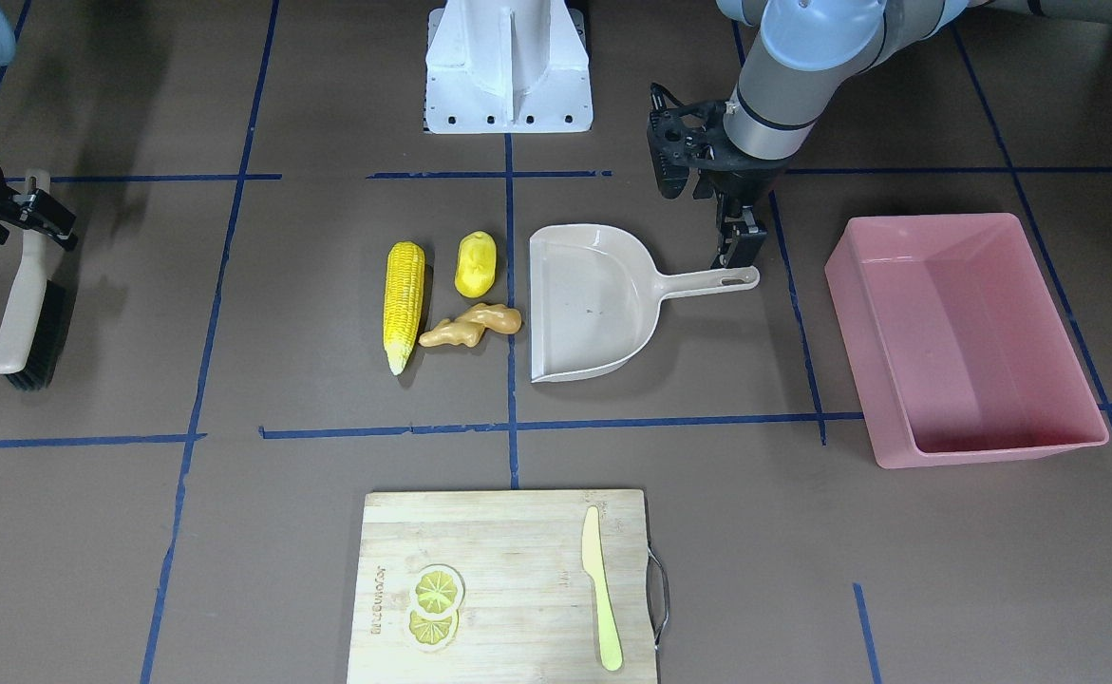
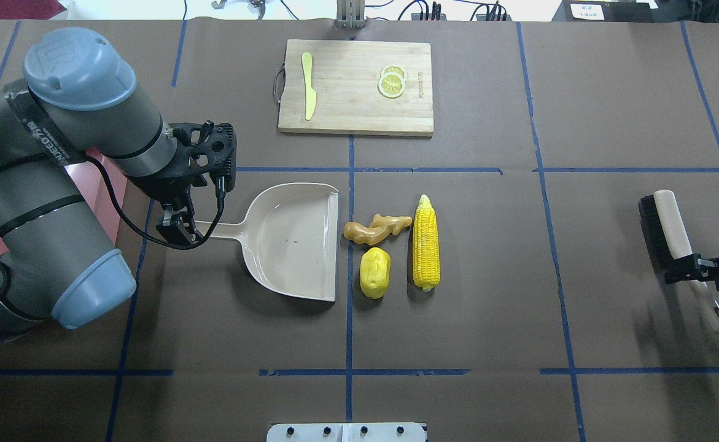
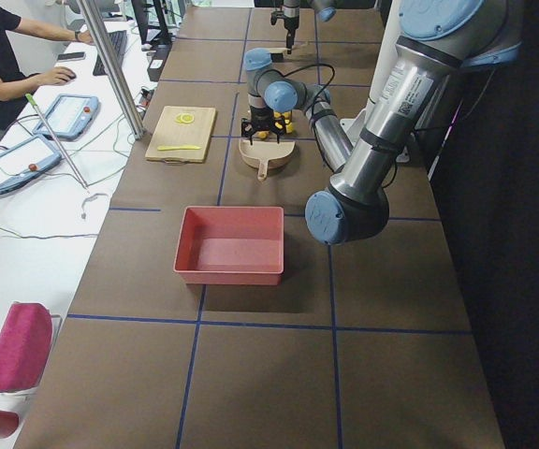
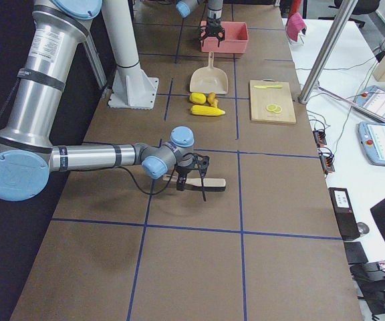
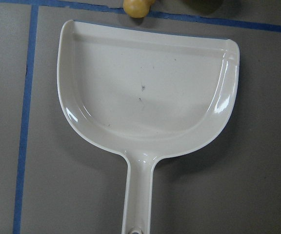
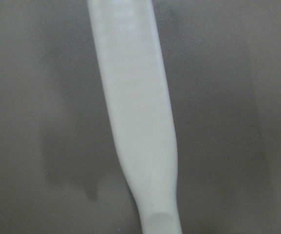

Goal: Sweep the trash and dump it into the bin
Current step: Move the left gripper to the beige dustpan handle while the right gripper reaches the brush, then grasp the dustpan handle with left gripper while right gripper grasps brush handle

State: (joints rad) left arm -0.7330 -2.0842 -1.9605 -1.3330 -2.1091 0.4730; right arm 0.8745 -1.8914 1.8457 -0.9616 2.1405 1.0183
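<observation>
1. At the bottom centre of the front-facing view, the cutting board [image 1: 518, 551] carries the knife [image 1: 601, 589] and the lemon slices [image 1: 435, 603]. None of this is trash, so it should be left alone.
2. In mid-frame the trash lies on the surface [image 1: 280, 532]: the corn cob [image 1: 404, 304] furthest left, with the potato piece [image 1: 476, 264] and the ginger root [image 1: 472, 325] to its right. The ginger root lies just beside the open lip of the empty dustpan [image 1: 593, 304].
3. The bin [image 1: 992, 448] stands at centre right, well apart from the trash and with nothing in it.
4. The step in hand looks like taking up the dustpan. The left gripper [image 1: 734, 249] hangs well above the far end of the handle, right of centre.
   - It should come down square across the handle and take a firm hold.
   - The lip should stay flat on the surface facing the trash, so the pieces are not nudged away.
   - Its jaws stand wide open, and they do not touch the handle.
5. At the far left edge, the right gripper [image 1: 35, 217] is open around the pale handle of the brush [image 1: 28, 304], its bristles pointing down-frame.
</observation>
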